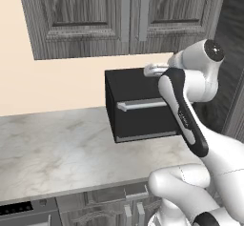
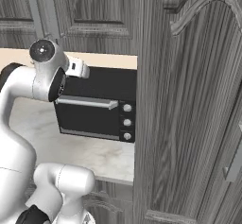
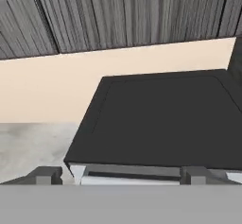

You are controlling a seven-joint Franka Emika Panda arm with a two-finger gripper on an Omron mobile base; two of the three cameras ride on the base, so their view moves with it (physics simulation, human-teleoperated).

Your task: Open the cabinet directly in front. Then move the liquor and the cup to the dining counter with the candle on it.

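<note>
The cabinet (image 1: 90,15) is a dark grey wood-grain wall unit. Both of its doors are shut, and their long silver bar handles (image 1: 125,10) meet at the middle. In the right base view the cabinet (image 2: 94,10) fills the upper left. My gripper (image 3: 120,175) is open, with its two tips wide apart and nothing between them. It hovers over the front edge of the black box, below the cabinet's underside (image 3: 132,15). The hand (image 1: 155,69) sits just above that box. The liquor, the cup, the dining counter and the candle are out of view.
A black microwave (image 1: 138,106) stands on the light marble counter (image 1: 57,148) against the beige wall. A tall dark grey cabinet panel (image 2: 189,114) rises close on the right. A black appliance panel (image 1: 19,210) shows below the counter's front left edge.
</note>
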